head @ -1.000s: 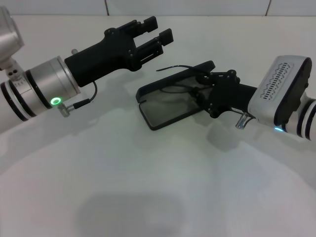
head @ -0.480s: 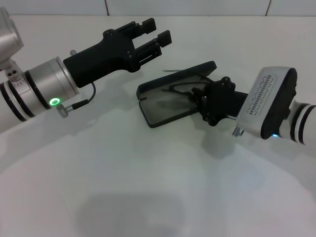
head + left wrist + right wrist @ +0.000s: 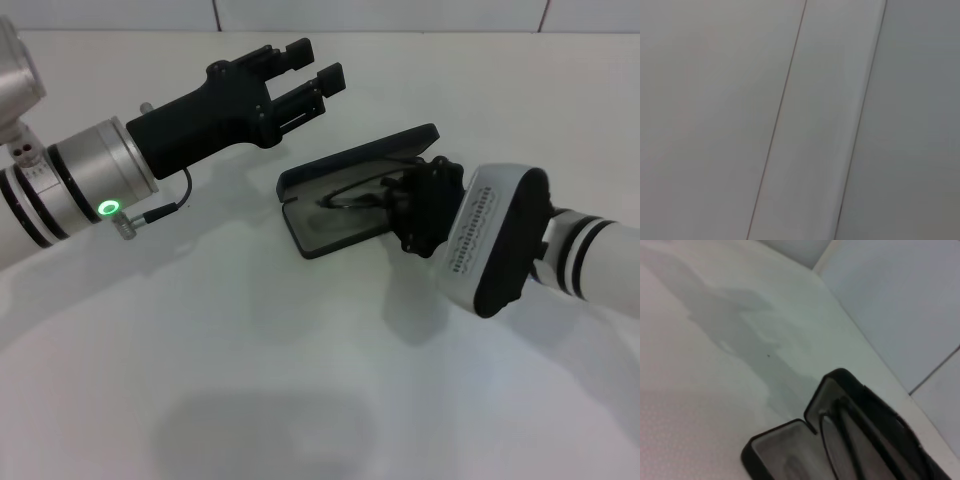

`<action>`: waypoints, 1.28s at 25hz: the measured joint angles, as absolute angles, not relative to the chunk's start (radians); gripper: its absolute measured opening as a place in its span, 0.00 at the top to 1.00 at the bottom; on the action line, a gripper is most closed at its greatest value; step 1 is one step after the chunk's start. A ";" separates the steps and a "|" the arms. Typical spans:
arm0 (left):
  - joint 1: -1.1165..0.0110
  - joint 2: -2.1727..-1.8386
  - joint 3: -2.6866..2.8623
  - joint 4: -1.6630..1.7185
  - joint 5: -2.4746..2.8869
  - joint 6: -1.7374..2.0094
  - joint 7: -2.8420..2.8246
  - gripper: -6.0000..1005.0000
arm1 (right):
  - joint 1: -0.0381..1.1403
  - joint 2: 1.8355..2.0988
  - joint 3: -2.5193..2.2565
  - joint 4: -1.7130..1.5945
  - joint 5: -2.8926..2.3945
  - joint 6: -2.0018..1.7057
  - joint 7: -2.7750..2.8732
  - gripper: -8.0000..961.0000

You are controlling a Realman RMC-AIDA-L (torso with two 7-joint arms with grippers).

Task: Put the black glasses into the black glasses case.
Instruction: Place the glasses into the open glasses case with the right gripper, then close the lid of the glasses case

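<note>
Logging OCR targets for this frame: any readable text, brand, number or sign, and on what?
None readable.
black glasses case: no lettering shows on it in the head or right wrist view.
right gripper, at the case: no markings visible.
left gripper, raised above the table: no text; only a green light on the arm.

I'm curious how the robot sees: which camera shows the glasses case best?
The head view: the whole open case lies on the table, right gripper at it. The right wrist view crops it close; the left wrist view misses it.

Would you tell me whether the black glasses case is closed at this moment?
No, the black glasses case lies open on the table, lid raised, with the black glasses inside.
</note>
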State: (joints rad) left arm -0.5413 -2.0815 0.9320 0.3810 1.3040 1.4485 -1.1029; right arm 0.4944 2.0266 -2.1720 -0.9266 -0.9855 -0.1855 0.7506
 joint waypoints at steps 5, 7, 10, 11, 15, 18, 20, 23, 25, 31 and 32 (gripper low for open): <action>-0.541 -2.082 0.931 0.378 1.304 1.449 -1.103 0.41 | 0.481 2.028 -2.191 -0.947 -0.980 -0.181 0.750 0.74; -0.540 -2.081 0.931 0.377 1.304 1.449 -1.103 0.41 | 0.468 2.027 -2.202 -0.961 -0.987 -0.184 0.746 0.70; -0.539 -2.081 0.933 0.377 1.304 1.448 -1.103 0.41 | 0.460 2.027 -2.216 -0.970 -0.997 -0.184 0.741 0.64; -0.539 -2.081 0.934 0.377 1.304 1.448 -1.103 0.41 | 0.460 2.028 -2.221 -0.971 -0.999 -0.184 0.741 0.62; -0.538 -2.080 0.933 0.377 1.304 1.448 -1.103 0.41 | 0.457 2.028 -2.232 -0.983 -1.002 -0.176 0.741 0.52; -0.534 -2.080 0.933 0.377 1.304 1.448 -1.103 0.41 | 0.443 2.023 -2.231 -0.997 -1.000 -0.184 0.746 0.50; -0.528 -2.080 0.932 0.376 1.304 1.448 -1.103 0.41 | 0.419 2.017 -2.217 -1.016 -0.997 -0.204 0.749 0.50; -0.521 -2.078 0.931 0.376 1.301 1.447 -1.103 0.41 | 0.384 2.009 -2.171 -1.034 -0.995 -0.297 0.752 0.50; -0.519 -2.076 0.931 0.377 1.300 1.446 -1.109 0.41 | 0.370 2.000 -2.140 -1.037 -1.000 -0.372 0.778 0.50; -0.525 -2.070 0.931 0.383 1.303 1.433 -1.139 0.41 | 0.384 1.941 -2.113 -1.025 -1.005 -0.495 0.926 0.50; -0.527 -2.070 0.933 0.384 1.303 1.414 -1.154 0.41 | 0.384 1.933 -2.093 -1.013 -1.005 -0.545 0.947 0.50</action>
